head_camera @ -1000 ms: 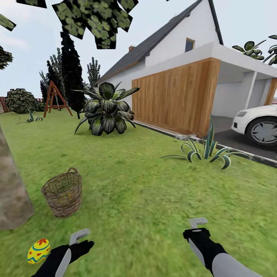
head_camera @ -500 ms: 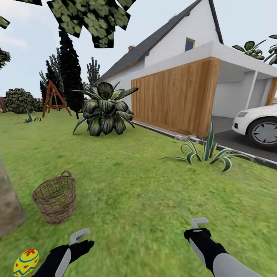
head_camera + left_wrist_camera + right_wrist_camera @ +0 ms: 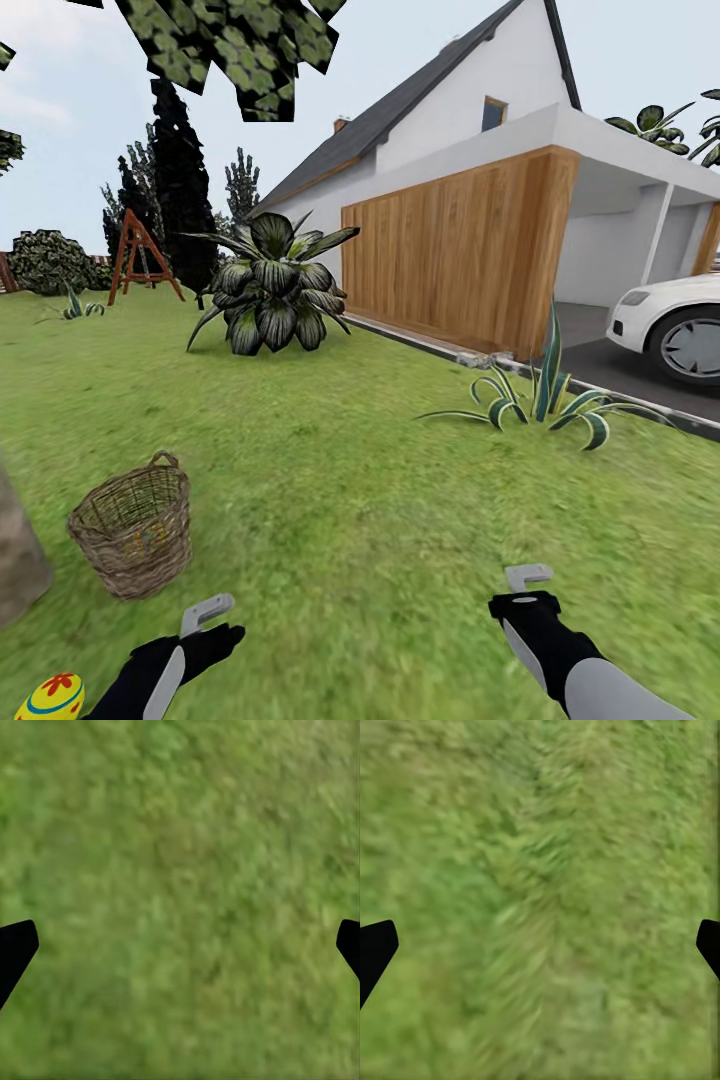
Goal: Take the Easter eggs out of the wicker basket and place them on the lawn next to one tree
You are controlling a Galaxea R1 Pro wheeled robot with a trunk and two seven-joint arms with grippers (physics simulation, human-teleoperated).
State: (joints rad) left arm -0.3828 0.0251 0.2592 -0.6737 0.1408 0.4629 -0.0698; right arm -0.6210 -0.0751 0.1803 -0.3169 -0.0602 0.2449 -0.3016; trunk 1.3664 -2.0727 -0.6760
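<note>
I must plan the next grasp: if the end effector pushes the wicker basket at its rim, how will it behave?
The wicker basket is taller than wide, so a push at the rim may tip it. Its open weave suggests little weight; it could slide on the lawn.

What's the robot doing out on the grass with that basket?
It's probably gathering Easter eggs from the lawn into the wicker basket beside a tree trunk. One painted egg still lies on the grass near the trunk, by the left gripper. Something yellow shows faintly through the basket's weave, so it probably isn't empty. Both the left gripper and the right gripper are open and hold nothing; their wrist cameras look down at grass.
</note>
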